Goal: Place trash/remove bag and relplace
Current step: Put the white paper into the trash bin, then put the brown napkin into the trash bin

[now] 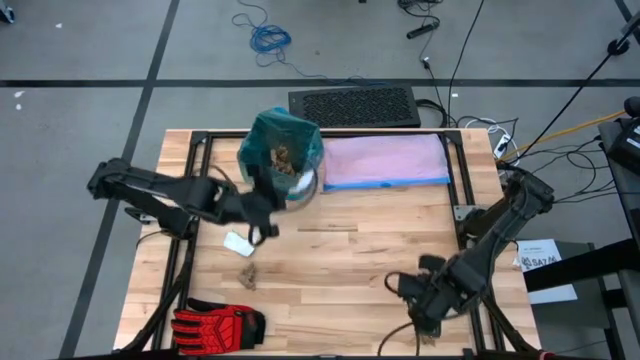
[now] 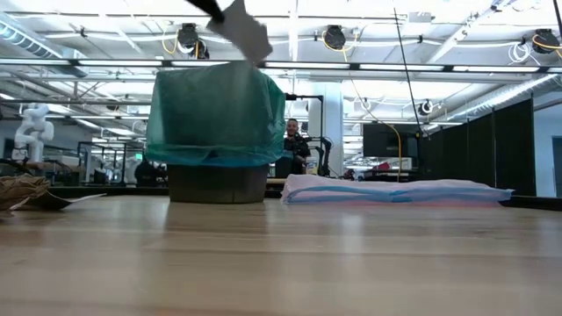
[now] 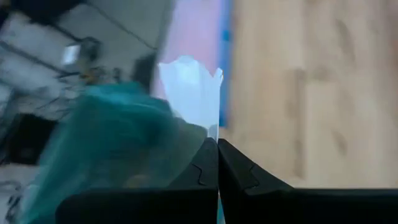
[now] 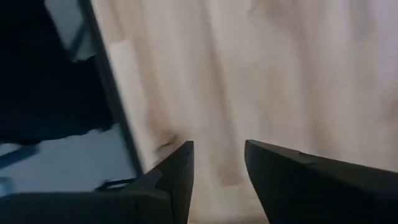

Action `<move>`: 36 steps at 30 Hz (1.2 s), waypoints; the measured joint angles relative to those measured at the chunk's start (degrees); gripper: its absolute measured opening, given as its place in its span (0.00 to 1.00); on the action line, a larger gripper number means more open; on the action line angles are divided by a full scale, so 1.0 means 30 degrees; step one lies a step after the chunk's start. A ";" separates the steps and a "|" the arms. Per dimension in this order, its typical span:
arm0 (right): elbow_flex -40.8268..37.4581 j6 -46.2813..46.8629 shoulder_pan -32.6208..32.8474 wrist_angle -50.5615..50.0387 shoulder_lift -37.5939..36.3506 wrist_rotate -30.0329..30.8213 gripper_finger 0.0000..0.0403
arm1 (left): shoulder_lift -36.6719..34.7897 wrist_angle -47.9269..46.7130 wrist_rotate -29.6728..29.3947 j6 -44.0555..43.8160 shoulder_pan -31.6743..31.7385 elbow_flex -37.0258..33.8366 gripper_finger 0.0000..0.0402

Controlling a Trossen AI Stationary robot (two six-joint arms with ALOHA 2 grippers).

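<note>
The bin, lined with the teal-green bag (image 1: 280, 145) (image 2: 215, 114), stands at the table's far middle, and tan shreds (image 1: 283, 155) lie inside it. My left gripper (image 1: 285, 195) (image 3: 217, 143) hovers above the bin, shut on a white paper piece (image 2: 246, 31) (image 3: 189, 90). One white wad (image 1: 238, 242) and a brown shred (image 1: 250, 275) (image 2: 22, 189) lie on the table nearer than the bin. My right gripper (image 1: 420, 300) (image 4: 217, 168) is open and empty over the table's near right part. My left gripper pinches the white paper piece between its two shut fingers, which meet on the paper's near edge (image 3: 216, 134). The paper sticks out beyond the fingertips. It is lifted clear, above the bin's rim (image 2: 215, 70).
A flat pale lilac bag with a blue rim (image 1: 385, 160) (image 2: 395, 189) lies to the right of the bin. A red-and-black glove (image 1: 215, 325) sits at the near left edge. Bare wood (image 1: 340, 270) spans the middle of the table.
</note>
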 joint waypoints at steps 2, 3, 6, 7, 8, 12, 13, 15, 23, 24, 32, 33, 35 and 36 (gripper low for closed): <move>-0.1389 0.1547 0.0623 0.2412 0.0012 -0.0946 0.34 | -0.0030 0.0024 0.0010 0.0080 0.1027 0.0601 0.00; -0.2001 0.2219 0.0891 0.3633 0.0015 -0.1391 0.36 | -0.0029 0.0047 0.0178 0.0290 0.1515 0.0808 0.00; -0.3526 0.4384 0.1551 0.7214 0.0015 -0.2455 0.42 | -0.0008 0.0035 0.1054 0.0724 0.2971 0.0923 0.00; -0.3997 0.5090 0.1743 0.8104 0.0015 -0.2602 0.44 | 0.0005 0.0036 0.1320 0.0856 0.3449 0.0910 0.00; -0.4415 0.5734 0.1931 0.8768 0.0015 -0.2639 0.47 | 0.0103 0.0023 0.1480 0.0895 0.3925 0.0887 0.00; -0.6016 0.8457 0.2702 1.0533 0.0015 -0.2674 0.58 | 0.0321 0.0073 0.2236 0.0994 0.5475 0.0842 0.00; -0.6344 0.9044 0.2890 1.0711 0.0015 -0.2673 0.60 | 0.0442 0.0226 0.2248 0.1019 0.5830 0.0842 0.00; -0.6892 1.0090 0.3251 1.0917 0.0015 -0.2649 0.64 | 0.0551 0.0340 0.2270 0.1179 0.6444 0.0849 0.00; -0.8286 1.1650 0.3877 1.3565 0.0983 -0.2470 0.67 | 0.1440 0.0383 0.4398 0.1504 0.7764 0.0842 0.08; -0.8330 1.1612 0.3866 1.3809 0.1221 -0.2422 0.67 | 0.1514 0.0328 0.4533 0.1508 0.7885 0.0842 0.10; -0.8353 1.1437 0.3565 1.3656 0.3038 -0.2676 0.54 | 0.2067 0.0089 0.4617 0.1843 0.8153 0.0834 0.25; -0.8351 1.1449 0.3483 1.3642 0.3104 -0.2855 0.48 | 0.2052 0.0141 0.4262 0.1851 0.8154 0.0834 0.25; -0.8346 1.1280 0.3351 1.3461 0.3207 -0.3148 0.34 | 0.1932 0.0028 0.3253 0.1888 0.8078 0.0834 0.21; -0.8353 1.0903 0.3313 1.3433 0.3227 -0.3186 0.25 | 0.1857 -0.0041 0.3039 0.2006 0.7999 0.0875 0.18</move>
